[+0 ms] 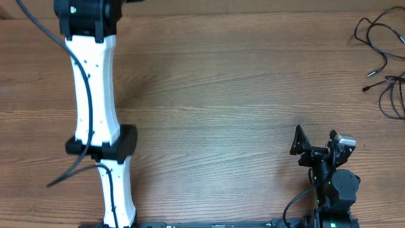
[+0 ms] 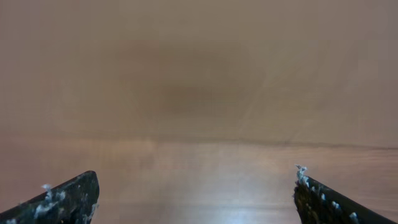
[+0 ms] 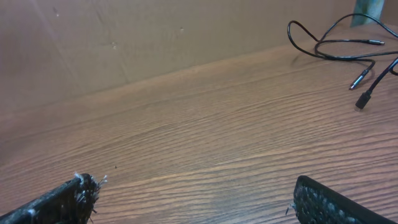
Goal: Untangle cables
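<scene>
The cables (image 1: 383, 60) are thin black cords in loose strands at the far right edge of the wooden table, with small plug ends lying apart. They also show in the right wrist view (image 3: 339, 46), at the top right, far from the fingers. My right gripper (image 1: 314, 142) is open and empty near the front right, well short of the cables; its fingertips (image 3: 193, 196) frame bare wood. My left gripper (image 2: 196, 199) is open and empty over bare wood; in the overhead view it is out of sight past the top edge.
The white left arm (image 1: 95, 107) reaches across the left side of the table from front to back, with a thick black arm cable (image 1: 69, 174) beside it. The right arm's base (image 1: 332, 190) sits at the front edge.
</scene>
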Tool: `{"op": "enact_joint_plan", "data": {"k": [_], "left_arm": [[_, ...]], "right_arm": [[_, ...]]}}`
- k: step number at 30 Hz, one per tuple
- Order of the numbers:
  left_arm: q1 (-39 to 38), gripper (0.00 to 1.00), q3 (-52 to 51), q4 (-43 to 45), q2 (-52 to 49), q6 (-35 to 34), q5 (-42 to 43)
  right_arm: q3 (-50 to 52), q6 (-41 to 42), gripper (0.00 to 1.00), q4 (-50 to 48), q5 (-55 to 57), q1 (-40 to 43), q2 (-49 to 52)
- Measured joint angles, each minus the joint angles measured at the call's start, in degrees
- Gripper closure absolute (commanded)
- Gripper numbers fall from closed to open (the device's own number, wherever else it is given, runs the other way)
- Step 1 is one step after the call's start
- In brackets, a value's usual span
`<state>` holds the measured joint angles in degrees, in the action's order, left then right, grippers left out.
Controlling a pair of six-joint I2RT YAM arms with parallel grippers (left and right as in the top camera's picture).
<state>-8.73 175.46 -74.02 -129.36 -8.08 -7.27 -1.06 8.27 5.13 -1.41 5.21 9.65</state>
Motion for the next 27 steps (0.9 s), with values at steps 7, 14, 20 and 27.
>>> {"op": "enact_joint_plan", "data": {"k": [7, 14, 20, 27], "left_arm": [[-0.5, 0.0, -17.0, 10.0, 12.5, 3.0, -1.3], [-0.2, 0.0, -49.3, 23.0, 28.7, 3.8, -1.6], [-0.2, 0.0, -80.0, 37.5, 49.6, 3.8, -1.6], [-0.2, 0.0, -110.3, 52.6, 75.6, 3.8, -1.6]], "right_arm": [[0.0, 0.0, 0.0, 0.0, 0.0, 0.0, 0.0], [0.0, 0.0, 0.0, 0.0, 0.0, 0.0, 0.0], [0.0, 0.0, 0.0, 0.1, 0.0, 0.0, 0.0], [0.0, 0.0, 0.0, 0.0, 0.0, 0.0, 0.0]]}}
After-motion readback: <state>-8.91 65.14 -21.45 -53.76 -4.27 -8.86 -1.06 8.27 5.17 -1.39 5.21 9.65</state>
